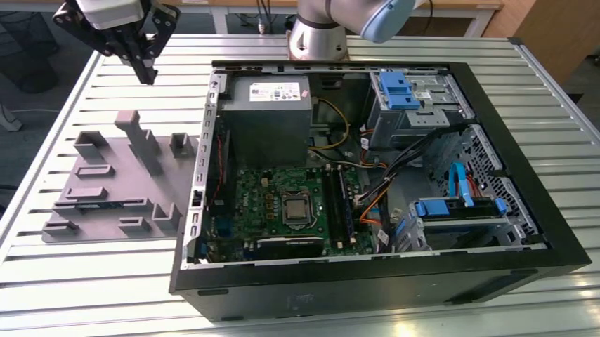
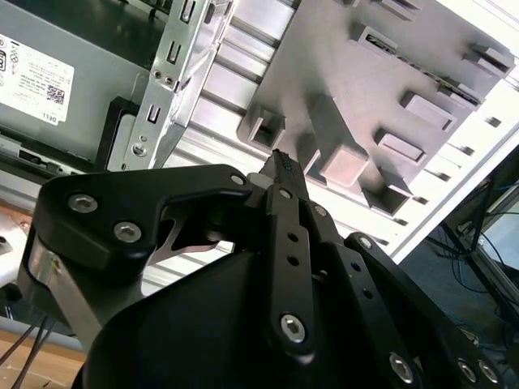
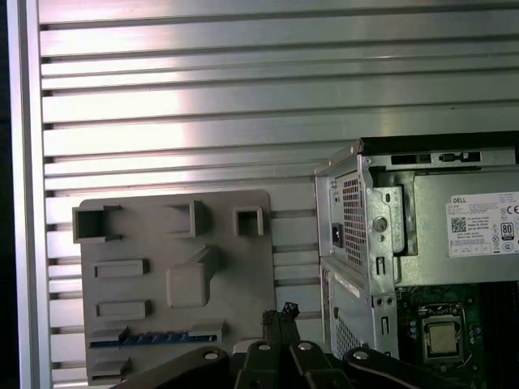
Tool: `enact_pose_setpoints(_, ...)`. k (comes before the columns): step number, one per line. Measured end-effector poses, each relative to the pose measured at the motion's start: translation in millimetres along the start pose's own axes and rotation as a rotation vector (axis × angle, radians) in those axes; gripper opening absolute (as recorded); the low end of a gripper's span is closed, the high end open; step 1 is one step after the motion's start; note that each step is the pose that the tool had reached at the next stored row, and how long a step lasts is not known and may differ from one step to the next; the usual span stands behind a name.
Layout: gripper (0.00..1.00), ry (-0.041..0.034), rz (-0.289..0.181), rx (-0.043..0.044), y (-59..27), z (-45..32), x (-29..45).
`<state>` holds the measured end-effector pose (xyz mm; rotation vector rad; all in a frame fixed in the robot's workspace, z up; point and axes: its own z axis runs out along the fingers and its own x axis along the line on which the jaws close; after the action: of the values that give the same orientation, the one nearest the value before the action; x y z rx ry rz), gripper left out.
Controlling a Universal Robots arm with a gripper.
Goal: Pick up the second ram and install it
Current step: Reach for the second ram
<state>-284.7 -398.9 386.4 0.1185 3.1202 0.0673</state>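
The second ram (image 1: pixel 101 204) is a thin dark blue-green stick standing on edge in a slot of the grey holder tray (image 1: pixel 112 168), at the exterior view's left. The first wrist view shows the ram (image 3: pixel 154 338) as a blue strip along the tray (image 3: pixel 174 243). My gripper (image 1: pixel 147 76) hangs high over the slatted table beyond the tray's far edge, well apart from the ram. Its fingers meet at the tips with nothing between them, as both wrist views show (image 2: pixel 282 158) (image 3: pixel 284 310). The open computer case (image 1: pixel 549 232) holds the green motherboard (image 1: pixel 258 193) with long black slots (image 1: pixel 339 207).
A grey power supply (image 1: pixel 265 112) fills the case's far corner, with blue drive brackets (image 1: pixel 405 91) and loose cables (image 1: pixel 403 168) to the exterior view's right. Upright pegs (image 1: pixel 140 140) rise from the tray. The arm's base (image 1: pixel 317 35) stands behind the case.
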Motion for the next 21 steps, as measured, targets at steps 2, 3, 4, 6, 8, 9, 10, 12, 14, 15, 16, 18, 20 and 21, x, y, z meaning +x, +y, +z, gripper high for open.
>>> enact_pose_setpoints(2, 0.11, 0.0, 0.0, 0.0, -0.2, 0.1, 2.0)
enact_pose_setpoints(3, 0.11, 0.0, 0.0, 0.0, -0.2, 0.1, 3.1)
enact_pose_setpoints(4, 0.11, 0.0, 0.0, 0.0, -0.3, 0.2, 4.2)
enact_pose_setpoints(6, 0.11, 0.0, 0.0, 0.0, -0.5, 0.3, 6.3)
enact_pose_setpoints(8, 0.11, 0.0, 0.0, -0.0001, -0.7, 0.4, 8.4)
enact_pose_setpoints(9, 0.11, 0.0, 0.0, 0.0, -0.8, 0.4, 9.6)
enact_pose_setpoints(10, 0.11, 0.0, 0.0, 0.0, -0.8, 0.5, 10.7)
enact_pose_setpoints(12, 0.11, 0.0001, 0.0, 0.0, -1.0, 0.6, 12.9)
enact_pose_setpoints(14, 0.11, 0.0001, 0.0, 0.0, -1.2, 0.7, 14.9)
enact_pose_setpoints(15, 0.11, 0.0001, 0.0, 0.0001, -1.2, 0.7, 15.9)
enact_pose_setpoints(16, 0.11, 0.0001, 0.0, 0.0, -1.4, 0.8, 17.1)
enact_pose_setpoints(18, 0.11, 0.0001, 0.0, 0.0, -1.6, 0.9, 20.0)
enact_pose_setpoints(20, 0.11, 0.0, 0.0, -0.0001, -1.8, 1.1, 23.2)
enact_pose_setpoints(21, 0.11, 0.0001, 0.0, 0.0, -2.0, 1.0, 24.9)
